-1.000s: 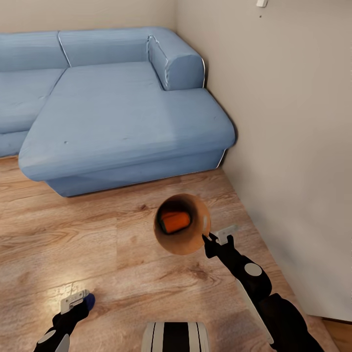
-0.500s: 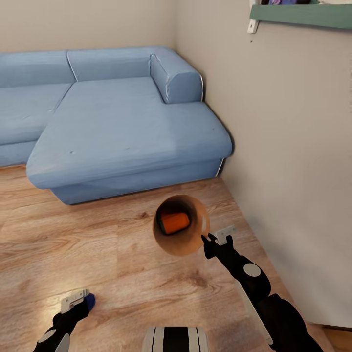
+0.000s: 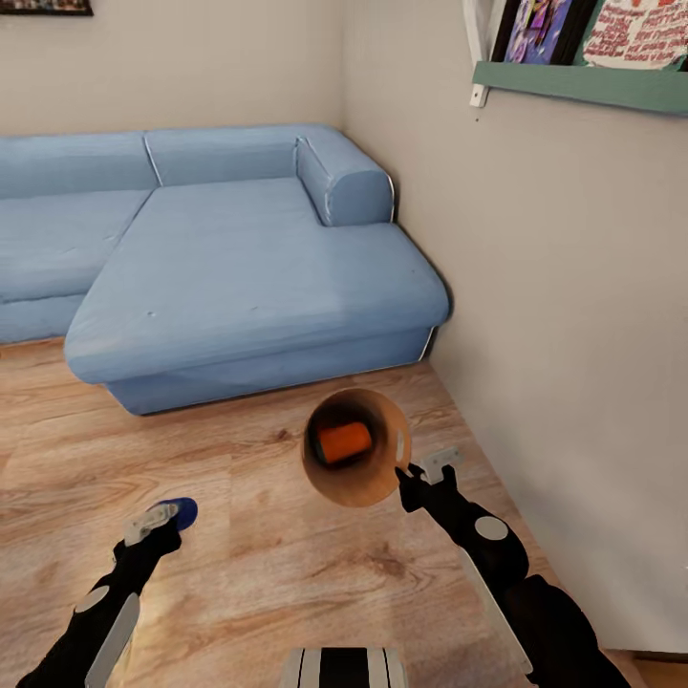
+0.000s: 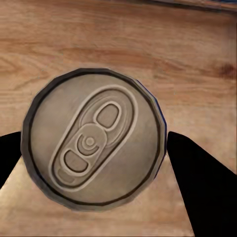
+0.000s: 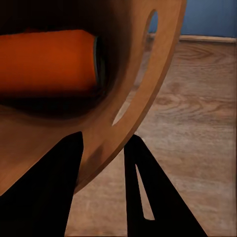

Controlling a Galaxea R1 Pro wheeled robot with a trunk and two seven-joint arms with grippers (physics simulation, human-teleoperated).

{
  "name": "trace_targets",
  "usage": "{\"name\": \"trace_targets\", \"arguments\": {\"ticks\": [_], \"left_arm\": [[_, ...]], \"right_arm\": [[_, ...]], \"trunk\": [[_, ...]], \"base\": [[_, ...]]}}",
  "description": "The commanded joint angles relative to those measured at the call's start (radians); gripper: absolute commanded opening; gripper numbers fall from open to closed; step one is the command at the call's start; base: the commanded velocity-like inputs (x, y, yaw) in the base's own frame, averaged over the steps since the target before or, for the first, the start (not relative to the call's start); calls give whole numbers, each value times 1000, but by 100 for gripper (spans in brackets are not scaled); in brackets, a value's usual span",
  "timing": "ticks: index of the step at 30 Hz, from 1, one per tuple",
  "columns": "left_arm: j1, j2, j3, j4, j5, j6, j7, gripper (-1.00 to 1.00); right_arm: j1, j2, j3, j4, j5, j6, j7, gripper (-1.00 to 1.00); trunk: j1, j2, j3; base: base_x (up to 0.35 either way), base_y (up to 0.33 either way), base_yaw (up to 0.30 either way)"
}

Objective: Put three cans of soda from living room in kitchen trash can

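Observation:
My right gripper (image 3: 413, 470) is shut on the rim of the tash can (image 3: 355, 489), a tan round bin held above the wood floor with its mouth tipped toward the head camera. An orange can of soda (image 3: 344, 441) lies on its side inside. In the right wrist view the bin's rim (image 5: 148, 84) passes between the two black fingers (image 5: 47, 192), and the orange can (image 5: 49, 59) lies deep within. My left gripper (image 3: 158, 522) is shut on a dark blue can of soda (image 3: 180, 512). The left wrist view looks onto its pale top (image 4: 94, 143).
A big light-blue corner sofa (image 3: 239, 258) fills the far left and middle. A beige wall (image 3: 573, 334) runs close along my right arm, with a green shelf (image 3: 592, 88) of pictures high on it. Wood floor (image 3: 258, 564) lies ahead, and a picture frame (image 3: 43, 6) hangs far left.
The head camera has tilted up, bringing the shelf and picture frame into view. My left arm has risen and reached forward with the blue can. The bin stays in the right gripper.

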Motion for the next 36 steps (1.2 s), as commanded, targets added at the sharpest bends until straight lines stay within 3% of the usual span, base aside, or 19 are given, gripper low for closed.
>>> {"name": "trace_targets", "arguments": {"ticks": [1,5,7,12,15,22,26,28,32,36], "left_arm": [[2,0,0,-41,1,10,-1,-100],[34,1,2,-184,3,89,-4,-100],[77,0,3,-305,3,146,-7,-100],[118,0,4,-434,4,218,-10,-100],[124,1,5,-473,8,260,-23,-100],[127,2,8,-529,21,410,-175,-100],[127,2,4,-535,22,434,-201,-100],[127,2,4,-537,22,442,-223,-100],[126,0,10,-538,22,496,-307,-100],[124,-1,7,-556,24,523,-339,-100]], "right_arm": [[0,0,-2,-3,-3,22,1,-100],[0,1,-6,-3,-4,64,1,-100],[0,0,-5,-2,-5,72,1,-100],[0,1,-6,9,-5,106,0,-100],[-2,2,-7,37,-6,162,-1,-100],[-4,4,-7,72,-7,193,-2,-100],[-17,7,-13,108,-10,195,-25,-100],[-29,13,-18,135,-14,195,-53,-100],[-43,51,-23,173,-11,197,-86,-100],[-46,64,-23,182,-8,198,-93,-100]], "trunk": [[0,0,4],[-2,1,19],[-3,2,27],[-5,3,47],[-7,4,58],[-10,5,85],[-14,10,100],[-21,24,107],[-37,52,119],[-52,80,132]], "base": [[0,0,0],[0,0,0],[0,0,0],[0,0,0],[0,0,0],[0,0,0],[0,0,0],[0,0,0],[0,0,0],[0,0,0]]}}
